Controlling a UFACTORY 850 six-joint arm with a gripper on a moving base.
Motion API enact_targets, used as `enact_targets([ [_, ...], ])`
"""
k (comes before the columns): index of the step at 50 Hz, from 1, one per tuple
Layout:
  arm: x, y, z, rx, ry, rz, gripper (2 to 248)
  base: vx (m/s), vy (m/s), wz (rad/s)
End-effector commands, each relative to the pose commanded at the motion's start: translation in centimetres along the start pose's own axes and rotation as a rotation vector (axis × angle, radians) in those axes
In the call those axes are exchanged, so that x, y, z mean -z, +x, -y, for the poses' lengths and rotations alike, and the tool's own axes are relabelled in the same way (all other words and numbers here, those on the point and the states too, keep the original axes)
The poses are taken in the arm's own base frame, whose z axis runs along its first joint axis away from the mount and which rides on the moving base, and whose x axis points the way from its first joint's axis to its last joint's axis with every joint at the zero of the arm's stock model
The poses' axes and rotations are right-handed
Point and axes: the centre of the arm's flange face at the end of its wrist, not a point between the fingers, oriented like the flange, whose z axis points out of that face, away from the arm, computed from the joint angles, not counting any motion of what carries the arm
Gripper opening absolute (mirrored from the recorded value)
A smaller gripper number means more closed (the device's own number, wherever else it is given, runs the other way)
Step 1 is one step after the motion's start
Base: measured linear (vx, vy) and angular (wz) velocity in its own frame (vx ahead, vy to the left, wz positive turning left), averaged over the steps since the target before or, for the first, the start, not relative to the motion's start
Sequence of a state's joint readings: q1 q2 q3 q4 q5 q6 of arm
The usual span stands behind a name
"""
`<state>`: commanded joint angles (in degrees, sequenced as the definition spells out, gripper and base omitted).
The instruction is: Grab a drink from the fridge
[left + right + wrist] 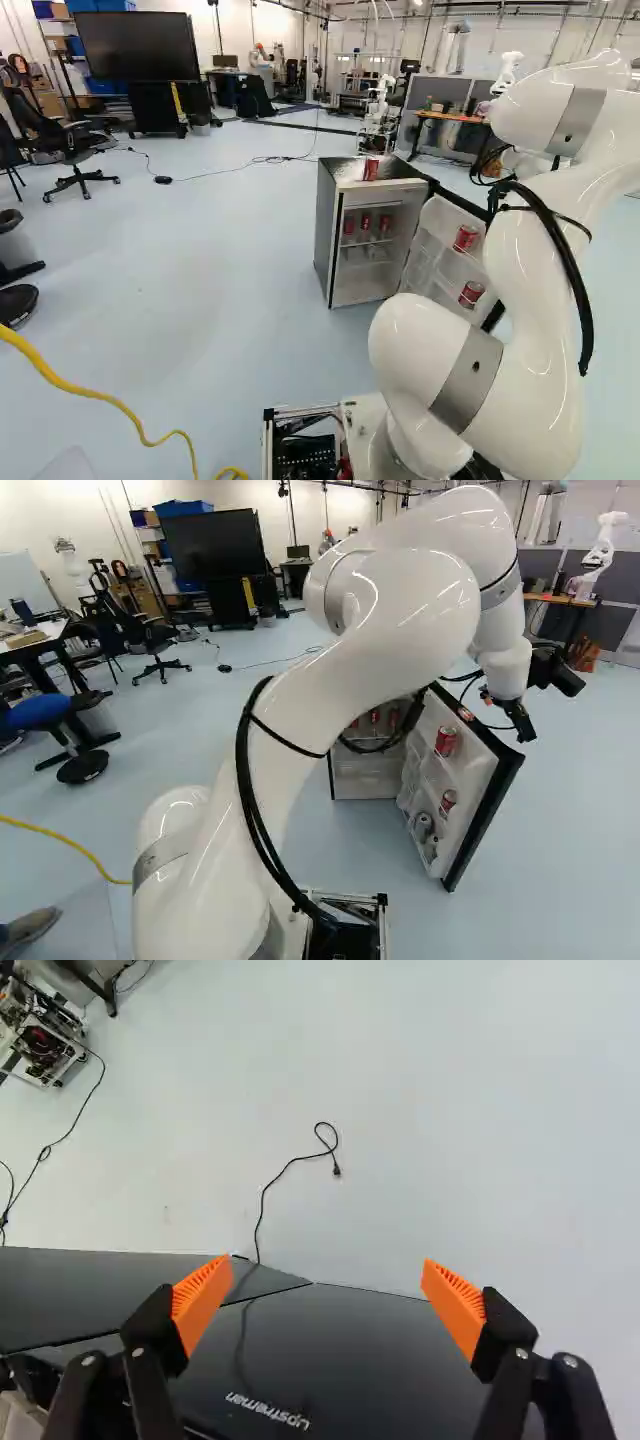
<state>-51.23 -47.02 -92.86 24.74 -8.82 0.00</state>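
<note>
My gripper (pixel 520 722) hangs near the top of the open fridge door (pixel 488 810), on its dark outer side, in the right base view. In the wrist view the gripper (pixel 326 1268) stands wide open, nothing between its orange pads; the door's glossy outer face (pixel 350 1350) lies below and between the fingers. The small fridge (pixel 345 240) has a red can (pixel 371 170) on top and several red drinks (pixel 365 226) on an inner shelf. Door racks hold two red cans (pixel 466 238) (pixel 472 293) and a silvery can (pixel 423 826).
A loose black cable (pixel 290 1165) lies on the floor beyond the door. Another robot (pixel 380 105) stands behind the fridge, and one more (pixel 600 550) by a table at the far right. Office chairs (pixel 70 150) and a large screen (pixel 135 47) are at the left.
</note>
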Motion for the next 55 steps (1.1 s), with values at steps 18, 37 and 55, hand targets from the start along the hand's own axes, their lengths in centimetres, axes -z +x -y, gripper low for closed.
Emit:
enact_targets([
  [18, -1.9, -0.4, -0.6, -0.006, -0.006, 0.052, 247, 0.000, 0.000, 0.000],
  [37, -1.8, -1.7, -0.7, 0.011, -0.011, 0.198, 247, 0.000, 0.000, 0.000],
  [55, -1.6, -2.7, -0.8, 0.029, -0.017, 0.310, 247, 0.000, 0.000, 0.000],
])
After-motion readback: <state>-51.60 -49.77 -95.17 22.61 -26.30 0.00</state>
